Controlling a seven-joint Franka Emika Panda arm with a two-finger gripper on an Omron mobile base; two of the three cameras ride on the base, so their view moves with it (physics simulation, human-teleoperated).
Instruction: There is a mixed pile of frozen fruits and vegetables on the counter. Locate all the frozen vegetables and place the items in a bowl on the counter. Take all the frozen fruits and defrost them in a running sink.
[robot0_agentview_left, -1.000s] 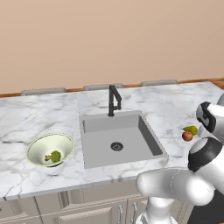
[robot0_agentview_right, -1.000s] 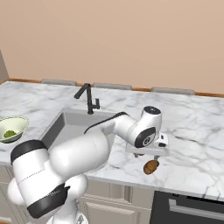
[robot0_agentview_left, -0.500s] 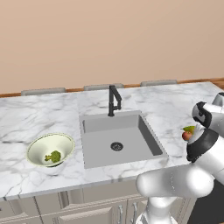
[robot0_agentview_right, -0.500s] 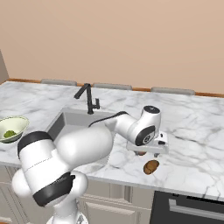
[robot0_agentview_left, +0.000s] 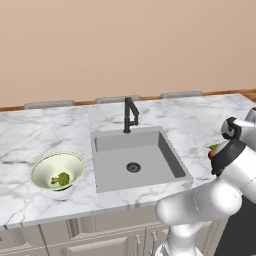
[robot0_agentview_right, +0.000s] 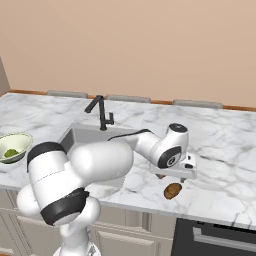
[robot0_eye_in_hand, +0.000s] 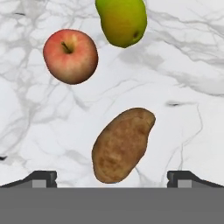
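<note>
Gripper above the potato, jaws spread wide and empty.

In the hand view the gripper (robot0_eye_in_hand: 112, 177) looks straight down on the white marble bench (robot0_eye_in_hand: 183, 122), its two finger tips set far apart at either side with nothing between them; the brown potato (robot0_eye_in_hand: 122, 145) lies tilted between and just beyond the tips, apart from both. Farther on sit the red apple (robot0_eye_in_hand: 70, 56) and, just beside it, the yellow-green pear (robot0_eye_in_hand: 122, 20), neither touching the potato. From the right base view the hand hangs over the bench to the right of the sink (robot0_agentview_right: 75, 137), with the potato on the marble just below it. In the left base view the broccoli floret (robot0_agentview_left: 60, 179) rests inside the pale bowl (robot0_agentview_left: 46, 167), on the bench left of the sink with its black faucet (robot0_agentview_left: 130, 114).
</note>
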